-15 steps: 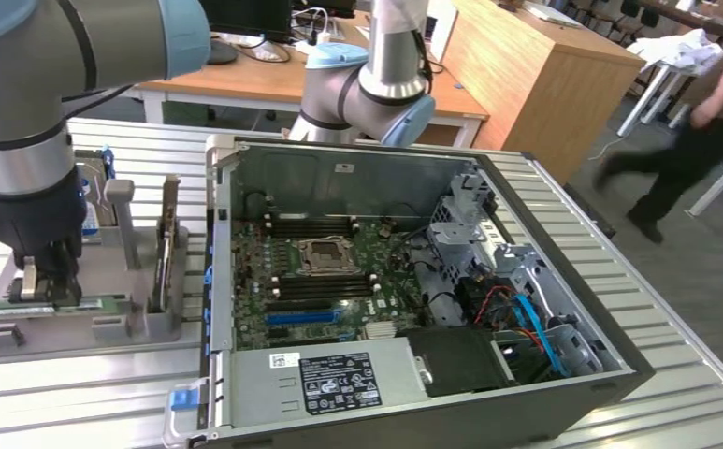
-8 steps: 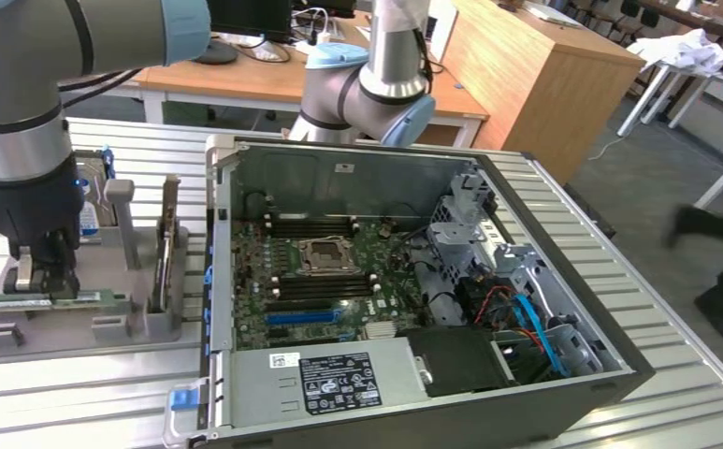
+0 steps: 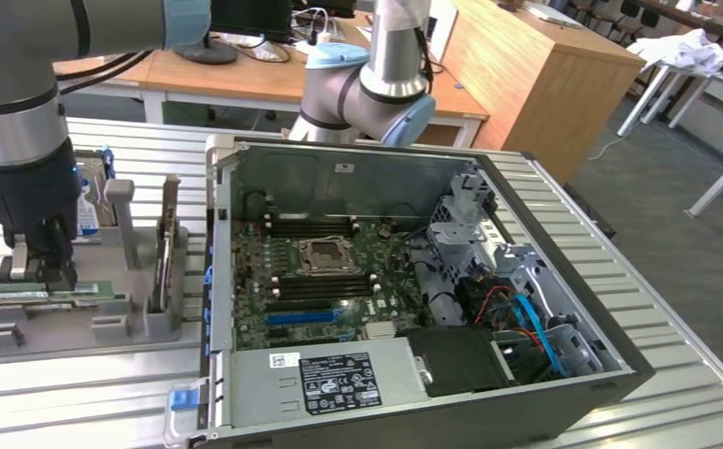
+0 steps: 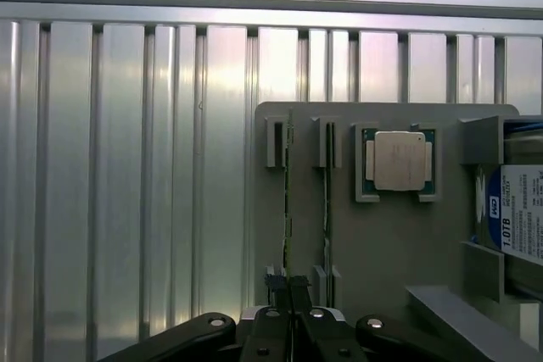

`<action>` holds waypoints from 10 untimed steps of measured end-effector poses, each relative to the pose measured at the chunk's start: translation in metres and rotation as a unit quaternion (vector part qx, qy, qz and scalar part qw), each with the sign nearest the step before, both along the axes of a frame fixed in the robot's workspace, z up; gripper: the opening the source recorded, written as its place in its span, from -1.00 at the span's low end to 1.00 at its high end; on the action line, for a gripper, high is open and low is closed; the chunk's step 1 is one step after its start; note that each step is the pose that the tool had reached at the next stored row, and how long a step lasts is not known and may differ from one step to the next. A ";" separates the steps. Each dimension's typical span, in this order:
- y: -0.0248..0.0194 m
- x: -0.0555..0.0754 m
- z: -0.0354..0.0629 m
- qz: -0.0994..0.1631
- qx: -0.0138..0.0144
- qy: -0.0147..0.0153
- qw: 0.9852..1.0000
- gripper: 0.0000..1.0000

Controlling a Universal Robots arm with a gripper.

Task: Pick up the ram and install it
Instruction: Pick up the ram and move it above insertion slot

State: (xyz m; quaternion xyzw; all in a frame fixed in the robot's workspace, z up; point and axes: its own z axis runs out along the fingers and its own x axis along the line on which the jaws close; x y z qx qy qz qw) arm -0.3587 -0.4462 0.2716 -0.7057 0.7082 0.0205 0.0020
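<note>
Out past one side of the fingers there's nothing but the ribbed metal table (image 4: pixel 110 192). Moving across, we reach the grey holder (image 4: pixel 382 252), and here's the grip: the gripper (image 4: pixel 288 284) has its two dark fingers pinched tight on the ram (image 4: pixel 288 192). The ram hangs on edge, lifted out of its slot, and runs straight out ahead of the fingertips. Where along the stick the pinch sits, I can't tell.

My read is that the lift had to go dead straight out of the notches with no twist, or an end would bind in the holder. A second stick (image 4: pixel 327 201) runs parallel in the next slot, just beside the fingers and close but apart, so that finger needs to stay clear of it. Further off on the same side is the square processor (image 4: pixel 399 161), then the hard drive (image 4: pixel 519 222), both well away from the pinch.

In the exterior view the open computer case (image 3: pixel 548 281) lies to the exterior view's right of the gripper, with the motherboard (image 3: pixel 324 281) face up. The ram is not in it yet; it hangs from the gripper above the holder.
</note>
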 end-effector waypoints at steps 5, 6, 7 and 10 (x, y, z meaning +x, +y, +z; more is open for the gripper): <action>0.0000 0.000 0.0107 -0.001 0.000 0.000 1.000 -0.76; 0.0000 0.000 0.0131 -0.001 0.000 0.000 1.000 -0.76; 0.0000 0.000 0.0155 -0.001 0.000 0.000 1.000 -0.76; 0.0000 0.000 0.0227 -0.002 0.000 0.000 1.000 -0.76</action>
